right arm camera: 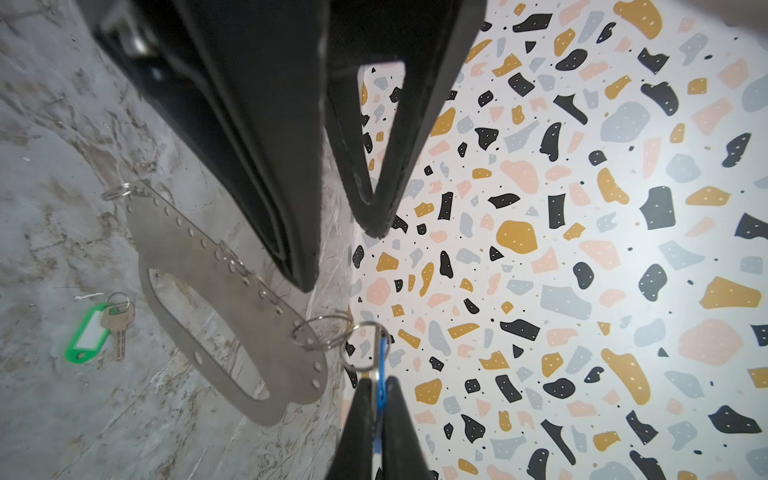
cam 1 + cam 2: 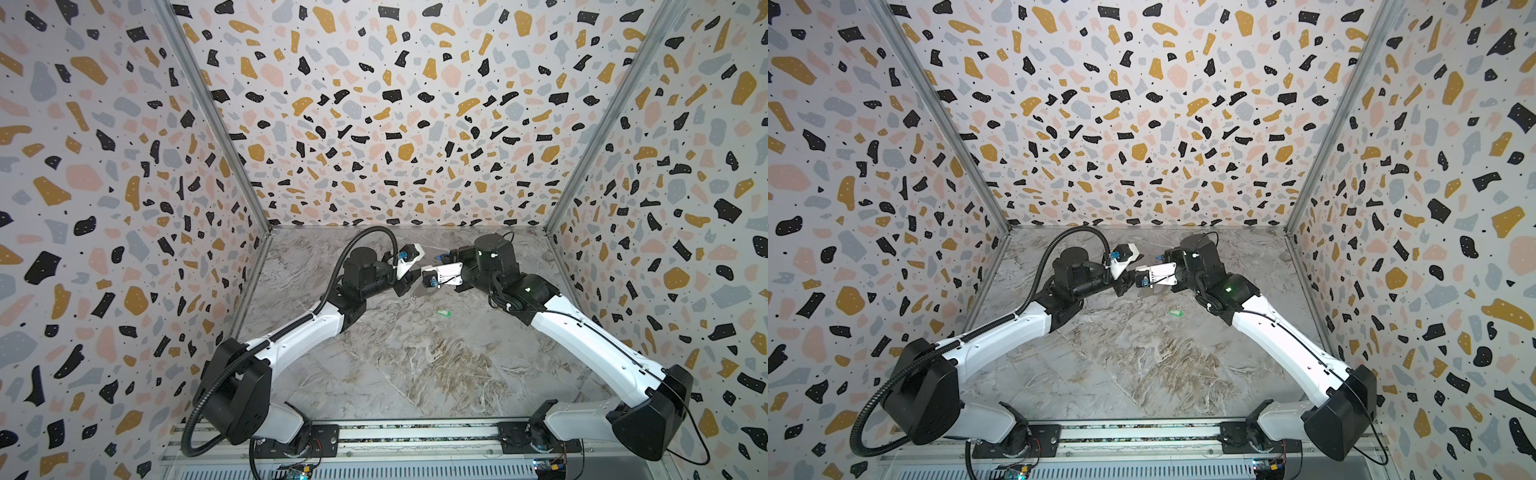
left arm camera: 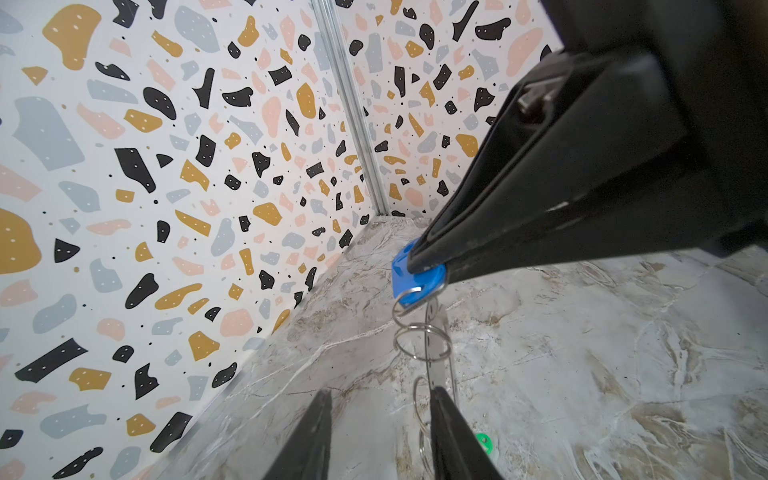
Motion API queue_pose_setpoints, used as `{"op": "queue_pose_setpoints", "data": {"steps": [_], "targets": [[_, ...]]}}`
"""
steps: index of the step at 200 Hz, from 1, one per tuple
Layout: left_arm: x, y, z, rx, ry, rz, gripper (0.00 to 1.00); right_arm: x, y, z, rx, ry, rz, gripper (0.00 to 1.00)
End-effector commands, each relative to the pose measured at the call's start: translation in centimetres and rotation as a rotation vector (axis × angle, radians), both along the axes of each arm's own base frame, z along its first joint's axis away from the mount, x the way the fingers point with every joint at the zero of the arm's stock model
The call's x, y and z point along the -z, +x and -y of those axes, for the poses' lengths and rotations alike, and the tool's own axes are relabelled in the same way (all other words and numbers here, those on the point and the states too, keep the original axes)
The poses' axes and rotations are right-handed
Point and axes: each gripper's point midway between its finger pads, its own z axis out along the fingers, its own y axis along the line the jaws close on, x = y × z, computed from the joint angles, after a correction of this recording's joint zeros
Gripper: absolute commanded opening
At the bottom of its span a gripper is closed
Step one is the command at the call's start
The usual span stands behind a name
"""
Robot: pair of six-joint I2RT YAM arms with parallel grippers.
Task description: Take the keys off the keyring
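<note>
Our right gripper (image 1: 378, 384) pinches the blue key tag (image 3: 405, 282); our left gripper (image 3: 380, 392) gapes astride the keyring plate (image 1: 178, 245); we should clamp it squarely before pulling.

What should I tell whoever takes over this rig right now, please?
Right gripper: shut on the blue key.
Left gripper: open, fingers straddling the keyring edge, not clamped.
Done: green key lies loose on the table, off the keyring.
Left: blue key looks ring-linked to the keyring; work it free.
</note>
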Motion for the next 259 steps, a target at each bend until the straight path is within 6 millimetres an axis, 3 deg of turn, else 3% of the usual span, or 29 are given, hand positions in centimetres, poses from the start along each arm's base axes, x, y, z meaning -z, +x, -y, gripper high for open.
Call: {"op": "queue_pose_setpoints", "data": {"steps": [1,146,197,259], "targets": [[-2.1,0.0,0.5,0.034,-0.055,0.039,0.4,-2.6,-0.8,-0.3,-0.039,0.055,0.064,0.0],[-1.8,0.1,0.8,0.042,-0.106,0.016,0.34,-2.9,-1.4,-1.2,-0.099,0.072,0.102,0.0],[-1.8,-0.8,0.8,0.076,-0.113,0.025,0.32,-2.9,-1.5,-1.4,-0.122,0.083,0.101,0.0],[-1.8,-1.2,0.6,0.082,-0.112,0.04,0.18,-3.0,-1.8,-1.6,-0.14,0.092,0.102,0.0]]}}
